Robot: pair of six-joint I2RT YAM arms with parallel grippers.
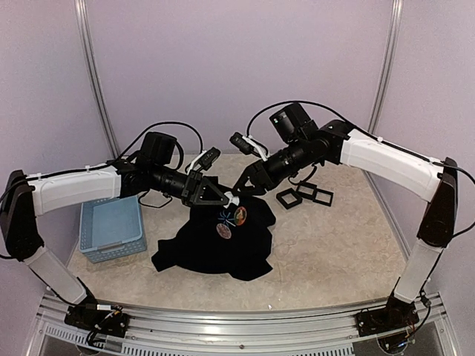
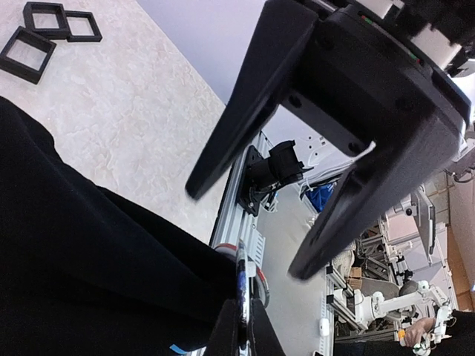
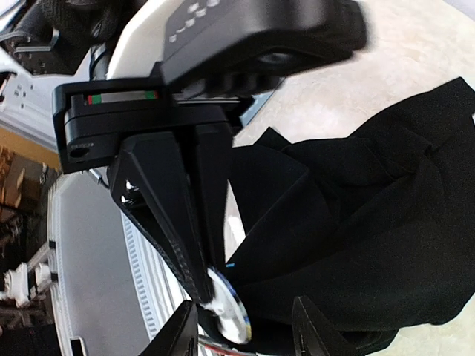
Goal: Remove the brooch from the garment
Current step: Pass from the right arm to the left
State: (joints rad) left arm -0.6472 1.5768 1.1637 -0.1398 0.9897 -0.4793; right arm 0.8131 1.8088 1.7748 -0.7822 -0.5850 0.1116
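Left gripper [image 2: 243, 334]: seen at the bottom edge, fingers pressed together on the brooch.
Brooch [image 2: 241, 278]: viewed edge-on, its shiny rim clamped between those fingers, beside the garment.
Garment [image 2: 82, 252]: black cloth, spread over the lower left; blue mark [image 2: 178, 348] seen near the fingers.
Right gripper [image 2: 249, 230]: held above the brooch, jaws spread apart.
Square frames [image 2: 46, 33]: three, black, laid together on the table [image 2: 148, 111].

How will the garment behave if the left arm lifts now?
Likely floppy: the garment lies in soft folds, so it should drape and sag. The left gripper pinches the brooch right at the cloth, so the fabric may tent up with it. Probably light, being thin cloth.
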